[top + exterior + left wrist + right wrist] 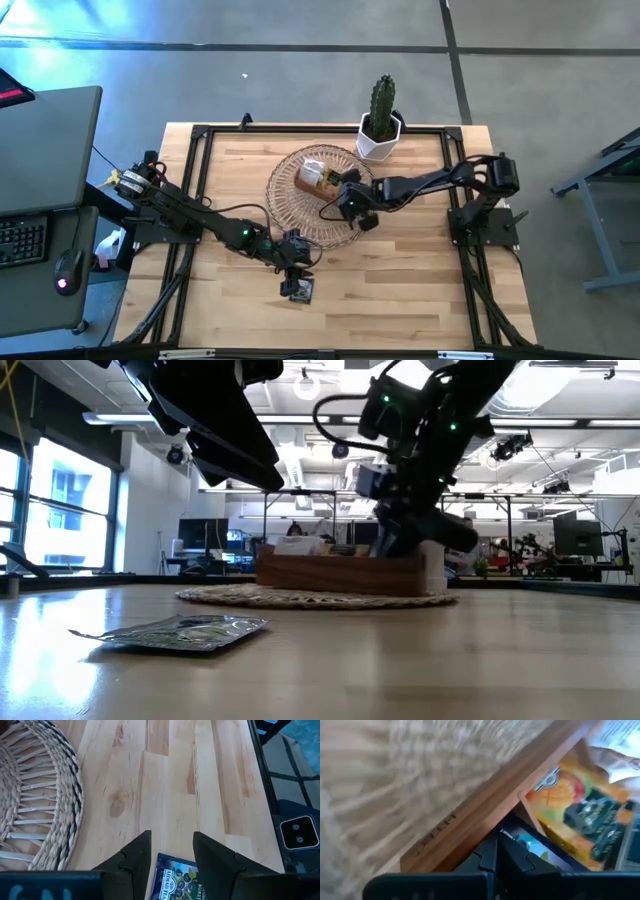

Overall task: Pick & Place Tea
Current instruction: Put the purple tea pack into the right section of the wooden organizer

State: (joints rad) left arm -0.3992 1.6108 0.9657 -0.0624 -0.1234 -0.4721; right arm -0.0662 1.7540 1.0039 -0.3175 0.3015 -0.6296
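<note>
Nearest the front edge of the worktop (420,290), a dark tea packet (299,290) lies flat on the wood. The left claw (294,272) hangs right over it with its fingers (135,860) spread apart, holding nothing; the packet's blue printed face shows between and below them in the left wrist view, and the edge of the wicker basket (45,795) lies off to one side.

Farther back, the round wicker basket sits mid-worktop with the brown wooden box (340,572) on it. The right claw (345,200) reaches down into the box, its fingers pressed together; whether they pinch a packet cannot be told. Just ahead of them in the right wrist view sit a blue packet (532,845) and an orange and yellow packet (580,815).

Beyond the basket, at the far edge, stands a potted cactus (382,120).
</note>
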